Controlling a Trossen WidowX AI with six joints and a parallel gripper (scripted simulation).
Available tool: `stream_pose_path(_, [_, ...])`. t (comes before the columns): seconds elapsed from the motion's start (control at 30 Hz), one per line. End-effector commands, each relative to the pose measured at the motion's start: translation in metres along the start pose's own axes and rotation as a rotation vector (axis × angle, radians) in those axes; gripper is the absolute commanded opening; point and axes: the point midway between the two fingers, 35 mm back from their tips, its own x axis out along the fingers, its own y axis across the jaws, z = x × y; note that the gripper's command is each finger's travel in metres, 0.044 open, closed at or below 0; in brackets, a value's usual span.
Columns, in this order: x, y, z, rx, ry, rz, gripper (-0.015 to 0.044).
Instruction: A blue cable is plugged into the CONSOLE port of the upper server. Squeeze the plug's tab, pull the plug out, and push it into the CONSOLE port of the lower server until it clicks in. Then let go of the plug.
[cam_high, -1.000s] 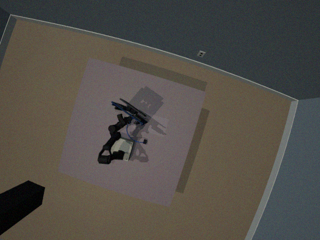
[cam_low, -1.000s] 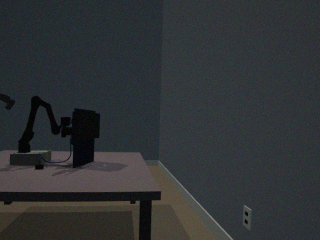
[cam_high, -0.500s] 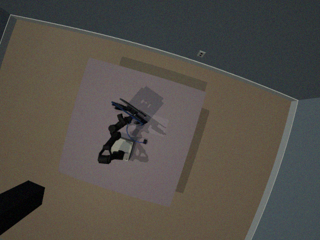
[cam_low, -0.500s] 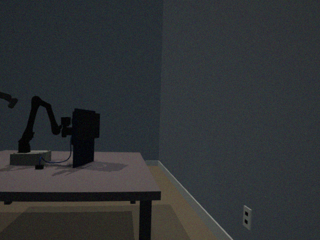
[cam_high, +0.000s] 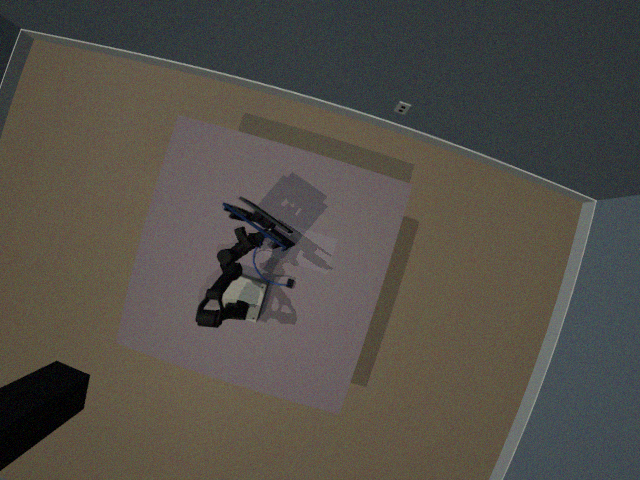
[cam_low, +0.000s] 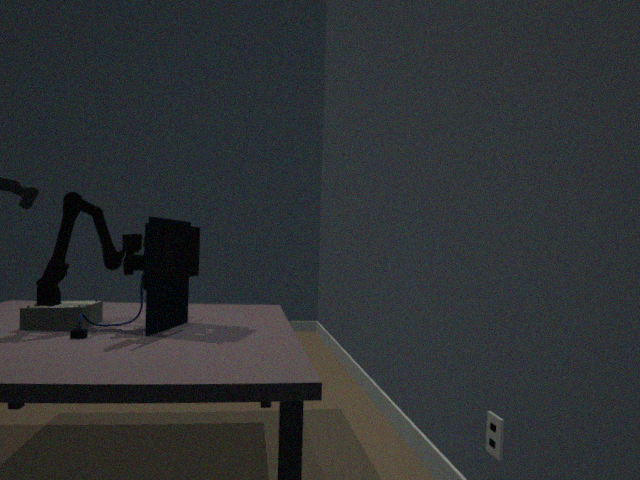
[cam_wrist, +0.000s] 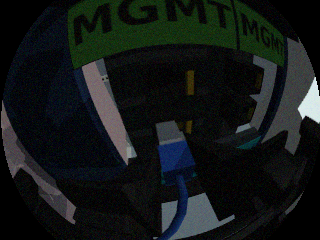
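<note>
Fingers: clamped on the plug (cam_wrist: 176, 154).
Cable (cam_high: 256, 264) (cam_low: 140, 304) (cam_wrist: 182, 202): blue, runs from the plug to a small black block (cam_high: 291, 282) (cam_low: 78, 333) on the table (cam_high: 330, 361) (cam_low: 155, 364).
Label (cam_wrist: 150, 29): green, "MGMT", far side.

From my seat this reads as a lab-like test room: server gear behind a green MGMT label (cam_wrist: 150, 25) ahead of the jaws, a bench-mounted arm (cam_high: 225, 279) (cam_low: 62, 242) carrying them, plain blue-grey walls (cam_high: 310, 46) (cam_low: 465, 180) beyond.

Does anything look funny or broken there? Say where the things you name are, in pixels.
Nothing looks broken or spilled. The hand (cam_wrist: 170, 140) grips the blue plug (cam_wrist: 176, 155), and its blue cable (cam_high: 256, 266) (cam_low: 121, 323) (cam_wrist: 181, 210) just curves loosely to a small black block (cam_high: 291, 283) (cam_low: 78, 334).
</note>
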Motion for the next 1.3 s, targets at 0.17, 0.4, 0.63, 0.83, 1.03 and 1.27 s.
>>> stream_pose_path(0.17, [0.0021,-0.0024,0.0018,0.003,-0.003,-0.007,0.0])
stream_pose_path(0.4, [0.0031,-0.0024,0.0021,0.003,-0.003,-0.007,0.0])
stream_pose_path(0.63, [0.0038,-0.0024,0.0024,0.003,-0.003,-0.008,0.0])
stream_pose_path(0.83, [0.0024,0.0001,0.0009,0.001,0.0,-0.002,0.0026])
stream_pose_path(1.03, [0.0024,0.0001,0.0009,0.001,0.0,-0.002,0.0184])
stream_pose_path(1.27, [0.0024,0.0001,0.0009,0.001,0.0,-0.002,0.0368])
